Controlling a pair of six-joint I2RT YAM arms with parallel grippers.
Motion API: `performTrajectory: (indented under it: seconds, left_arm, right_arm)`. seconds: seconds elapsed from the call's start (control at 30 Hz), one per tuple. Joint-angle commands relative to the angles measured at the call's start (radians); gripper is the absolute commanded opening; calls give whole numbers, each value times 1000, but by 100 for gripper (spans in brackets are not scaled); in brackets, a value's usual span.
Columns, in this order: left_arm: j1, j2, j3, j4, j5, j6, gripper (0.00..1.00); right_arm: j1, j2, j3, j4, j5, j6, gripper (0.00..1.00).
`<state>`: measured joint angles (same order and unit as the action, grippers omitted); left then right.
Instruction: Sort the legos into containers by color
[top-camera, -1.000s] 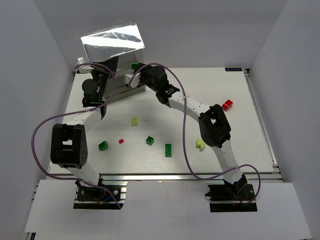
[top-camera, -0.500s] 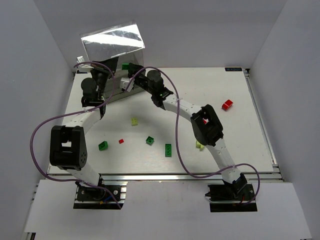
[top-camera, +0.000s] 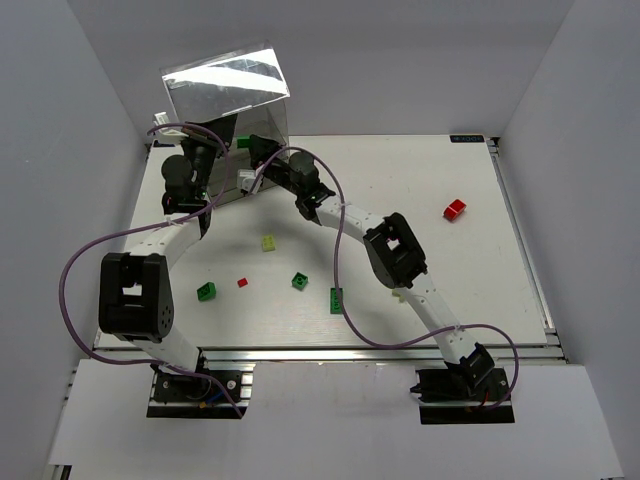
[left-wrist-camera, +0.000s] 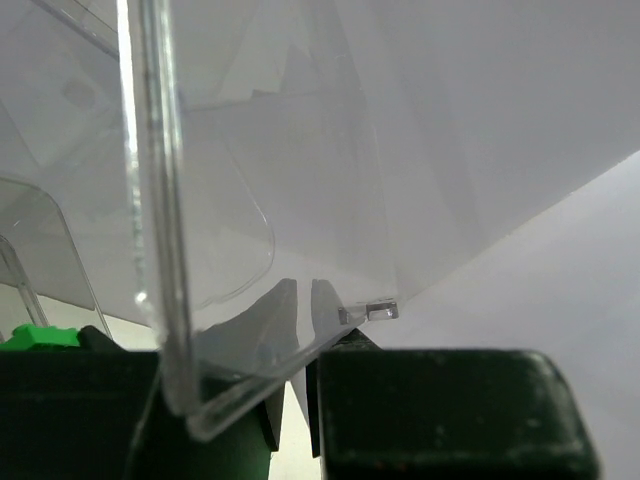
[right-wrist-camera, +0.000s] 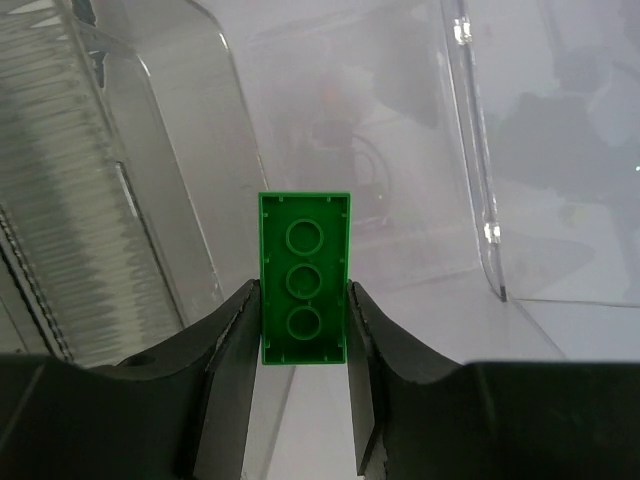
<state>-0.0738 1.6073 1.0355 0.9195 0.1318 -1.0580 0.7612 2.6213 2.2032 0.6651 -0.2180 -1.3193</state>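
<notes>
In the right pincer (right-wrist-camera: 303, 300) sits a green lego (right-wrist-camera: 304, 275); left pincer (left-wrist-camera: 296, 335) grips the cabinet's clear lid (left-wrist-camera: 150, 200).

Bright, even light, from overhead I'd guess; the white bench (top-camera: 500, 270) shows only faint shadows beneath the arms (top-camera: 395, 250). The clear cabinet (top-camera: 225, 85) glares silver on top. Up close the green lego (right-wrist-camera: 304, 290) is sharp, the left wrist view smeared.

one clear cabinet (top-camera: 225, 85). four green in all: one held green brick (right-wrist-camera: 304, 275) at the cabinet's front, three loose green bricks (top-camera: 206, 291) (top-camera: 299, 281) (top-camera: 339, 298) well in front of it. two red bricks (top-camera: 455, 209) (top-camera: 241, 283). one pale yellow-green brick (top-camera: 269, 243) in plain view, nearest the cabinet.
</notes>
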Motion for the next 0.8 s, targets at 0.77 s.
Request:
performTrajectory:
  seconds: [0.77]
  left_arm:
    - [14, -53, -8, 30, 26, 26, 23]
  right_arm:
    - [-23, 26, 116, 151, 92, 687, 0]
